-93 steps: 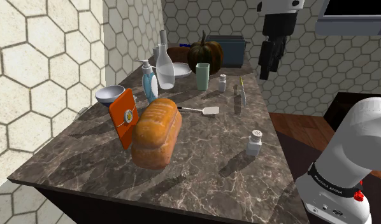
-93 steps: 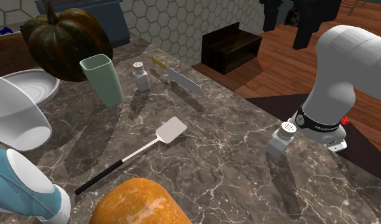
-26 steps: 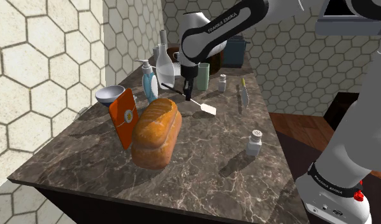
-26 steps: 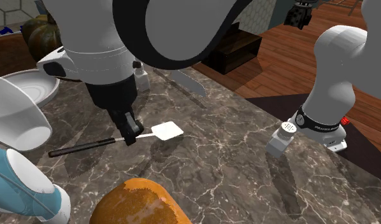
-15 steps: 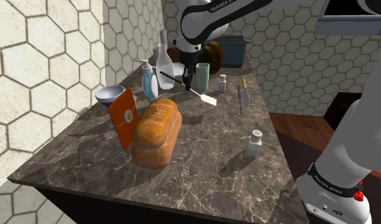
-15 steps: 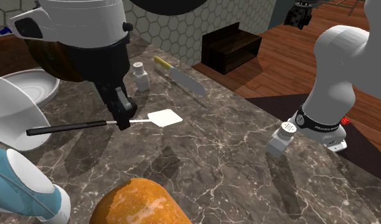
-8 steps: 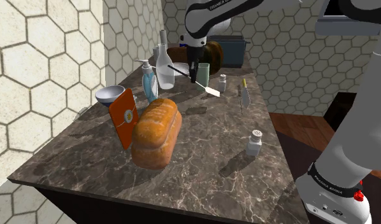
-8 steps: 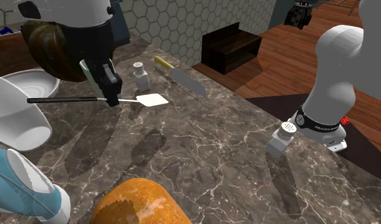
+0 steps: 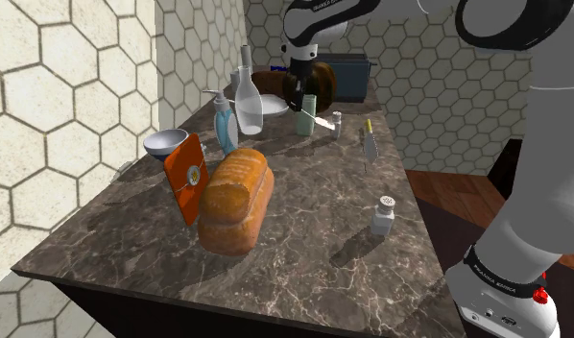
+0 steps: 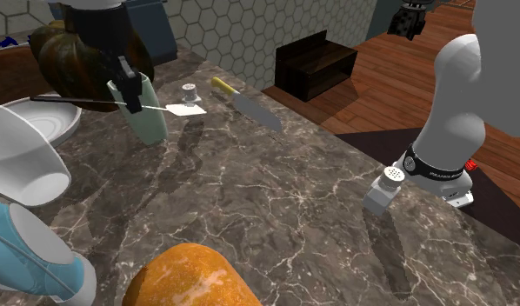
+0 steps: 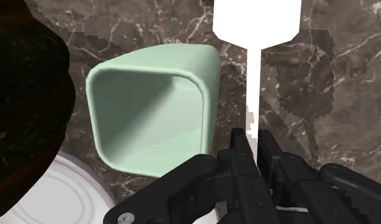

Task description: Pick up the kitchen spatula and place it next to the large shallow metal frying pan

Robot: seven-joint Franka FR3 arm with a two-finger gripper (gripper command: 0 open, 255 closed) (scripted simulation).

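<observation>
I have the all-black two-finger gripper (image 11: 253, 137) pinched shut on the thin shaft of the white-bladed, black-handled kitchen spatula (image 11: 257, 19). The spatula hangs roughly level, clear of the dark brown veined marble countertop (image 10: 293, 200). Its flat white blade sticks out past the fingertips. The black handle runs back the other way, over the shallow pale grey round pan (image 10: 54, 120). Beneath the fingers and just to one side of the shaft stands the pale green square-mouthed cup (image 11: 154, 108), upright. On the far side of the cup from the fingers sits the dark green-brown pumpkin (image 10: 67, 56). Near the blade tip I see a small grey shaker (image 10: 190, 89), and farther out a yellow-handled knife (image 10: 245, 104) lying flat.
</observation>
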